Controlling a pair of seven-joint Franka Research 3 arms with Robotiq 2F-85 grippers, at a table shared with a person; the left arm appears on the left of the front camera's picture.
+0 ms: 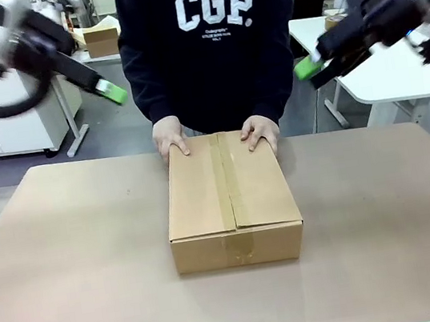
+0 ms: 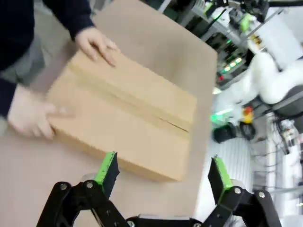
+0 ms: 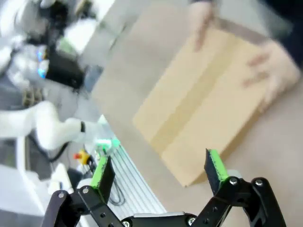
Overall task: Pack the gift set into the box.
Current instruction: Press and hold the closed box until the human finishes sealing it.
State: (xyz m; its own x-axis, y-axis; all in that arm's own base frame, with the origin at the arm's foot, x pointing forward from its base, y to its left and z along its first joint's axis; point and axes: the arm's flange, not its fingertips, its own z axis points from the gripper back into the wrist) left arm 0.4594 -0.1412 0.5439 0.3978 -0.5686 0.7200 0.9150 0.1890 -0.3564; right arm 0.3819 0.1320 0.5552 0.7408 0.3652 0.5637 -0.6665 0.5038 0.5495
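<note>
Seemingly the packing is near its end: the box [image 1: 231,195] sits shut at the middle of the tabletop [image 1: 67,256], nearer its far edge, with its flaps flat and a tape-like strip along the seam. Whether the gift set lies inside I cannot tell. A person's hands [image 1: 170,139] press flat on the box's far edge. The front view places the left gripper [image 1: 113,91] and right gripper [image 1: 308,70] high above the table, well apart from the box. The wrist views add that both are spread wide and empty.
</note>
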